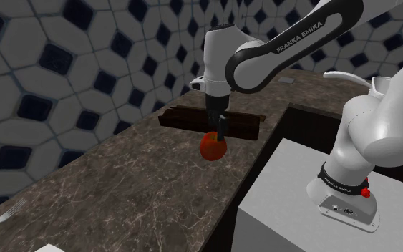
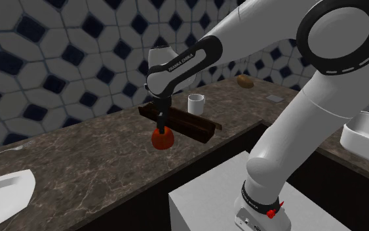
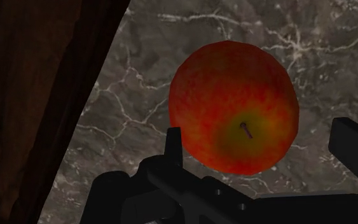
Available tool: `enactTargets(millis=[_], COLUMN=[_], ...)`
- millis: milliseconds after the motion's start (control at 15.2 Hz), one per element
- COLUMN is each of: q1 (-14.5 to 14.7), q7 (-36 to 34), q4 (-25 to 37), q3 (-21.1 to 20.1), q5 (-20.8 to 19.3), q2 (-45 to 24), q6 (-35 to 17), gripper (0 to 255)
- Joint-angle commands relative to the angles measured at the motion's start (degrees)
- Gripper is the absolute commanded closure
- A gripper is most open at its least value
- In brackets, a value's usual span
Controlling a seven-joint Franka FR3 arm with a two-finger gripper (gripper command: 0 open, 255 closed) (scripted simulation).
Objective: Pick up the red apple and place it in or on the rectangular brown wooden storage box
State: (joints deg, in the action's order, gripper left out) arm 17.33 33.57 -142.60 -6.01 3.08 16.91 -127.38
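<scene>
The gripper [image 1: 219, 136] straddles the apple [image 1: 211, 148] beside the box [image 1: 246, 129], jaws apart, apparently not yet gripping; lifting and placing remain.

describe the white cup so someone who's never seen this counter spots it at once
On the dark marbled countertop by the tiled wall, find the long brown wooden box beside the red apple. The white cup stands just behind that box, toward the wall. It is upright and small, unlike the flat white plate farther along.
</scene>
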Motion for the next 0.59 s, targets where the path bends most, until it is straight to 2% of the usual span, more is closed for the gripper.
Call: enactTargets(millis=[0, 132, 198, 528], q1=[0.0, 0.0, 0.0, 0.0], q7=[0.0, 0.0, 0.0, -0.1], q4=[0.0, 0.0, 0.0, 0.0], q3=[0.0, 0.0, 0.0, 0.0], q5=[0.0, 0.0, 0.0, 0.0], q2=[0.0, 0.0, 0.0, -0.1], q6=[0.0, 0.0, 0.0, -0.1], gripper=[0, 0, 255, 255])
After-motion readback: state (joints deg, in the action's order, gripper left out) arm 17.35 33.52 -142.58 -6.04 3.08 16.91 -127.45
